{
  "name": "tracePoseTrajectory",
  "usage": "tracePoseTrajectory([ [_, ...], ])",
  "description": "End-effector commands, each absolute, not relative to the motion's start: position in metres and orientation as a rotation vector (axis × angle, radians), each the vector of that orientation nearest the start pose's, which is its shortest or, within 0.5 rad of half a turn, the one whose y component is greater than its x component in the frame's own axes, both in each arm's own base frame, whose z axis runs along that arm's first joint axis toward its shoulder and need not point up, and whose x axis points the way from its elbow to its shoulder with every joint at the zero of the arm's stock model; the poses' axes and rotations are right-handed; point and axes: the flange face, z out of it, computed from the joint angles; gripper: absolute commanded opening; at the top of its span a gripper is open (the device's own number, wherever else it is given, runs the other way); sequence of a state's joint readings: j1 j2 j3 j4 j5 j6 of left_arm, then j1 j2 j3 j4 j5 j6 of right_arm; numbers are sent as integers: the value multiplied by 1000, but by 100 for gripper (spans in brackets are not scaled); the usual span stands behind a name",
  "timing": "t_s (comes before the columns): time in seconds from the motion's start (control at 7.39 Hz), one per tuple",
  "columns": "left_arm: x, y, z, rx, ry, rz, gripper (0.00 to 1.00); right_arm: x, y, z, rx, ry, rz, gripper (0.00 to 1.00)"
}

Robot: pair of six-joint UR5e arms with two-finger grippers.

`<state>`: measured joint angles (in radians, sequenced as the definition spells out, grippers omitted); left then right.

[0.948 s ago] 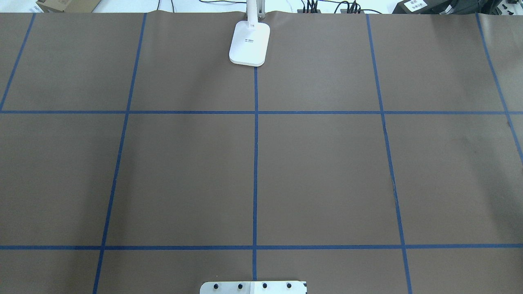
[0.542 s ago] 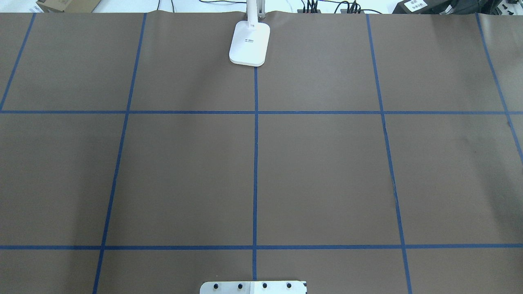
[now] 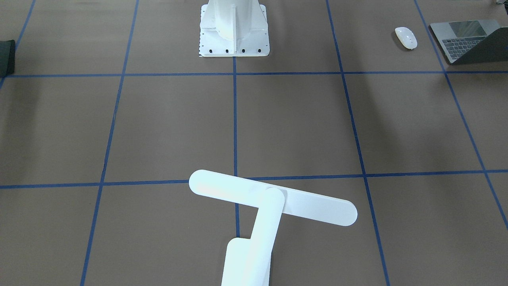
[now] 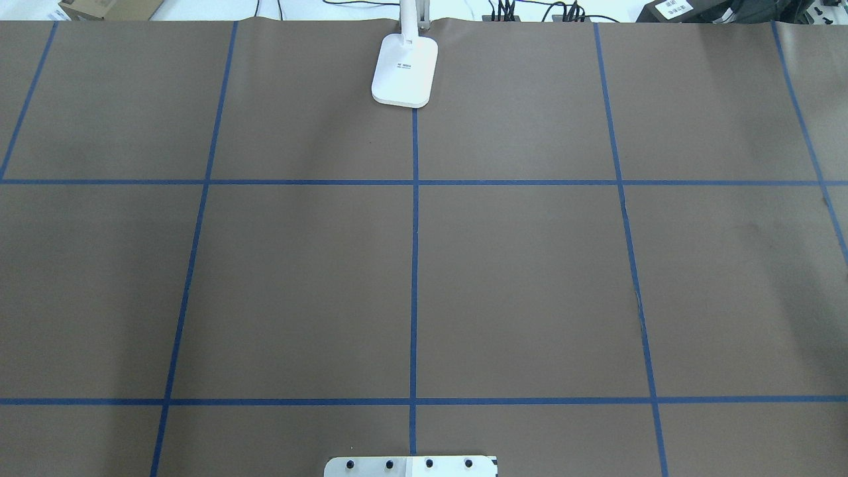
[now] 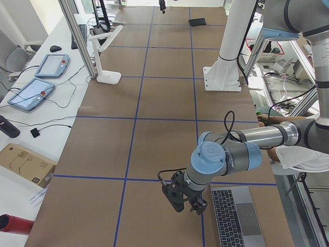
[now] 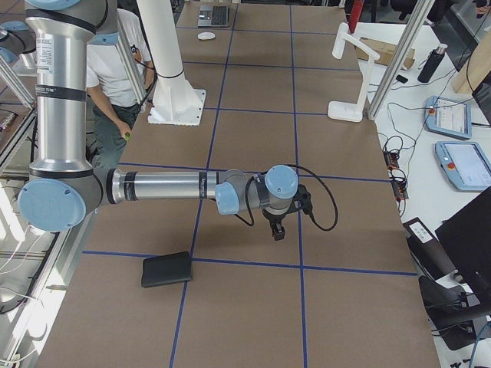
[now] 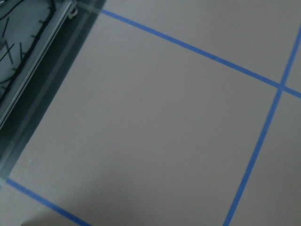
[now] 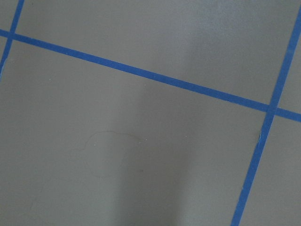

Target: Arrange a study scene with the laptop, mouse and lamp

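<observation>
- The worktop (image 4: 530,278) is covered in matt brown paper, ruled into large rectangles by blue tape lines (image 4: 415,265). A white bolted pedestal (image 3: 234,31) stands at the robot's edge.
- Along the operators' side runs a white side desk (image 5: 51,113) with two tablet-like pendants (image 5: 29,92), cables and a cardboard box (image 5: 23,162). A person in a white shirt (image 6: 115,77) stands near the pedestal.
- Reading the front-facing view from left to right, a flat black mat (image 3: 6,57) lies at the left edge. Next, at bottom centre, is the white desk lamp (image 3: 313,206), with a long flat round-ended bar head set crosswise on a straight arm. Its base sits on the centre tape line at the worktop's operator edge.
- Further right lies the small glossy white oval mouse (image 3: 406,37), near the slim space-grey metal laptop (image 3: 460,39) but apart from it. The laptop is open, with black keys and grey trackpad showing, at the robot's left end.
- The left claw (image 5: 187,205) hangs just beside the laptop's corner; I cannot tell whether its fingers are apart.
- The right claw (image 6: 278,232) points down over a tape line, apart from the black mat; I cannot tell its state either.
</observation>
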<state>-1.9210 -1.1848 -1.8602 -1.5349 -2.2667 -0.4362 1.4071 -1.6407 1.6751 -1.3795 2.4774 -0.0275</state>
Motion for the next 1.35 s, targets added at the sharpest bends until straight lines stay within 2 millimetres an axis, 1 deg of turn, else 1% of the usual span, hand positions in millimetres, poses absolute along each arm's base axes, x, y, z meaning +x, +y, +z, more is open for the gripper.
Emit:
tracePoseTrajectory([
  [0.0, -165, -223, 701, -276, 708, -939, 99, -23, -470, 600, 191, -924, -303, 99],
  [0.14, -160, -204, 715, -313, 700, -956, 99, -23, -462, 607, 179, -937, -299, 99],
  [0.27, -161, -202, 718, -319, 692, -966, 99, -24, -458, 607, 170, -978, -301, 99],
  [0.41, -159, -197, 723, -346, 690, -991, 99, -25, -457, 607, 168, -983, -301, 99],
  [0.68, -161, -200, 724, -375, 684, -1076, 99, -24, -455, 604, 184, -985, -310, 99],
  [0.81, -161, -202, 723, -385, 685, -1106, 99, -24, -451, 603, 185, -985, -309, 99],
  [0.95, -160, -199, 731, -396, 687, -1111, 99, -23, -448, 601, 189, -985, -312, 99],
  [1.08, -159, -197, 734, -408, 687, -1116, 99, -23, -448, 600, 189, -985, -311, 99],
  [1.22, -156, -190, 743, -436, 682, -1132, 99, -23, -448, 599, 191, -987, -312, 99],
])
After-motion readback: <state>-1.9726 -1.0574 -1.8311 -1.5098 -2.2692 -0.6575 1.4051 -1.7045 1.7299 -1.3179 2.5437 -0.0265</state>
